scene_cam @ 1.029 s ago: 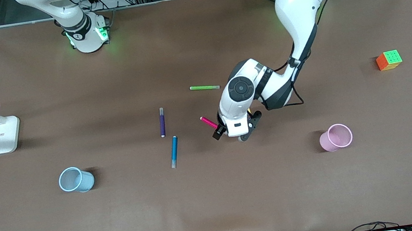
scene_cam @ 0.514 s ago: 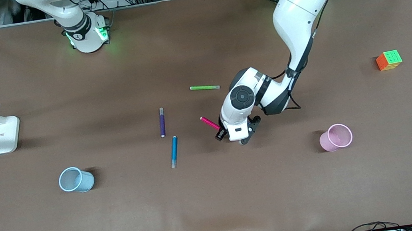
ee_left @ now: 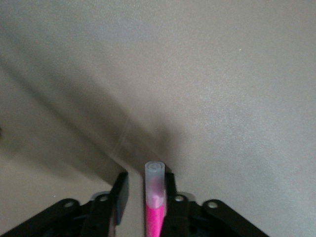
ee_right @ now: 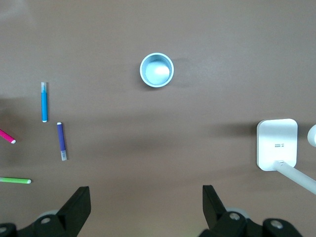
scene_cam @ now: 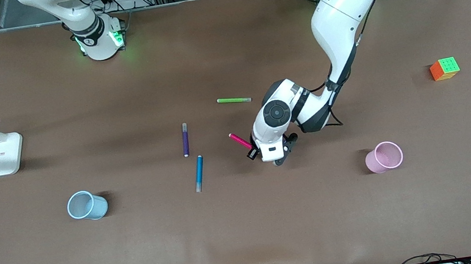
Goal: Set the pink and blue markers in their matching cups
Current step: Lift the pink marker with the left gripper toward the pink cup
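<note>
Even overhead light, soft shadows by cups; left wrist view dim w/ blurred table.

Nothing here can be read. The flat white base of the camera stand, toward the right arm's end of the brown worktop, carries a small dark printed mark, seen also in the right wrist view, but its letters are too small to make out. The dark band round the right arm's white base bears a tiny white mark, unreadable too. The pens, the cups and the coloured puzzle cube show no lettering.
</note>
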Motion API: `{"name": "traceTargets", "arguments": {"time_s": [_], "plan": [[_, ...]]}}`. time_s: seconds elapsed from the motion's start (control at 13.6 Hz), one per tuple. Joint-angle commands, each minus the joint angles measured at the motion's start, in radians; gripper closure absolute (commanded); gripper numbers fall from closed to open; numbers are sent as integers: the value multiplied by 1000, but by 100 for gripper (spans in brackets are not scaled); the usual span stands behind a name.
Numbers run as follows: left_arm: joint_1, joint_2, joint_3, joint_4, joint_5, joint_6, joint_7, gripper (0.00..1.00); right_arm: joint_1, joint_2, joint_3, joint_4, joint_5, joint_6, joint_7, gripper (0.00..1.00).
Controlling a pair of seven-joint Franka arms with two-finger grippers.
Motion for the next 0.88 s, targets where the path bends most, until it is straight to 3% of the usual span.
{"name": "traceTargets", "arguments": {"time_s": [0.0,0.15,0.37,0.81], "plan": [[-4,16,3,19,12,17,4,74,0,0,-4,3,9,-2,1,0],[-4,16,3,19,12,18,4,77,0,1,-4,3,9,-3,1,0],[-4,13,3,19,12,17,2,100,0,1,-4,3,9,-3,1,0],[25,-70,3,21,26,0,-3,100,0,3,-4,4,8,-4,1,0]]}}
